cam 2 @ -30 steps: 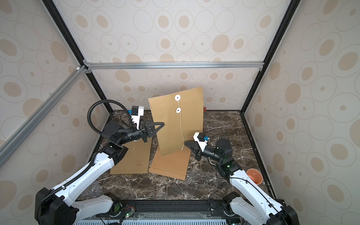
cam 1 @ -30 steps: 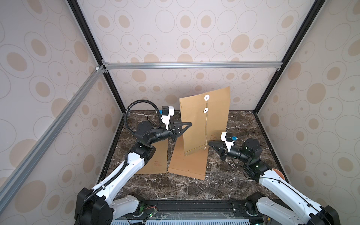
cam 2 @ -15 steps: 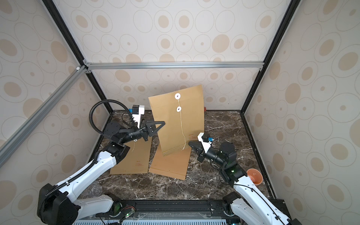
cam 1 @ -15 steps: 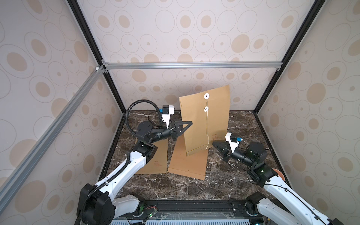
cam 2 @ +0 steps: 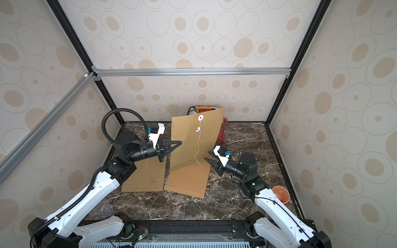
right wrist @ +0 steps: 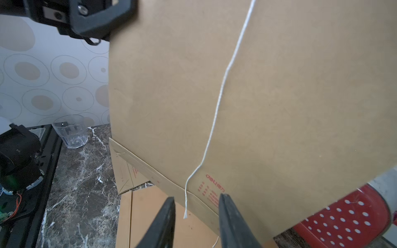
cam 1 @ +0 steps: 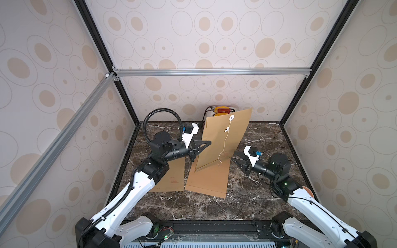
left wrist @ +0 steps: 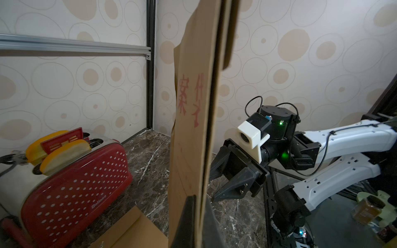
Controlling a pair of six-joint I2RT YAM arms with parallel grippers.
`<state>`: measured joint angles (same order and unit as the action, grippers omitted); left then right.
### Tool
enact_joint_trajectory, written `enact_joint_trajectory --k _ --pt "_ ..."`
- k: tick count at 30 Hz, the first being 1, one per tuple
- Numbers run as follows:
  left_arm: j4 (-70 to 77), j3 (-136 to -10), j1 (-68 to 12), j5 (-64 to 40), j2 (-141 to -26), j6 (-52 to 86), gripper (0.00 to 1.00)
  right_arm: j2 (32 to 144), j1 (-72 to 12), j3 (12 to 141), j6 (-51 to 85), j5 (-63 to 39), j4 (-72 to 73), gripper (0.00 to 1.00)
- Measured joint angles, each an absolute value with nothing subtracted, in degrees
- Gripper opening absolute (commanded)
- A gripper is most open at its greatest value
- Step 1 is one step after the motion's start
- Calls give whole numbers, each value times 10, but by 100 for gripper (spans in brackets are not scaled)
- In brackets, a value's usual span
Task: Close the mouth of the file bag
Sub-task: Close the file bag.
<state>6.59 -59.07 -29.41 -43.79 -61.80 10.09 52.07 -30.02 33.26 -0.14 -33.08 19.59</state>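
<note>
The file bag (cam 1: 225, 137) is a brown paper envelope standing upright over the table, also seen in the other top view (cam 2: 189, 141). My left gripper (cam 1: 206, 143) is shut on its left edge, with its jaws clamped on the paper in the left wrist view (left wrist: 198, 206). A white string (cam 1: 224, 143) hangs from two white discs (cam 1: 231, 117) down the bag's face. My right gripper (cam 1: 234, 156) is open at the bag's lower right. In the right wrist view the loose end of the string (right wrist: 184, 214) dangles between the fingers of the right gripper (right wrist: 196, 198), touching neither.
Two more brown bags (cam 1: 171, 178) (cam 1: 208, 180) lie flat on the marble table under the raised one. A red toaster (left wrist: 75, 182) stands behind the bag at the back wall. A clear glass (cam 2: 103, 209) sits front left, an orange cup (cam 2: 280, 194) at the right.
My right gripper has gone from shut to open beside the string's lower end. The left gripper and the bag have dipped and tilted.
</note>
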Motion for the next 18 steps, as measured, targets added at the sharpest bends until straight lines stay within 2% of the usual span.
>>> enact_joint_trajectory --k 10,18 --pt "33 -586 -297 -405 -596 27 0 588 -328 336 -10 -333 270 45" --pt "38 -579 -298 -407 -589 23 0 644 -347 377 -9 -342 297 42"
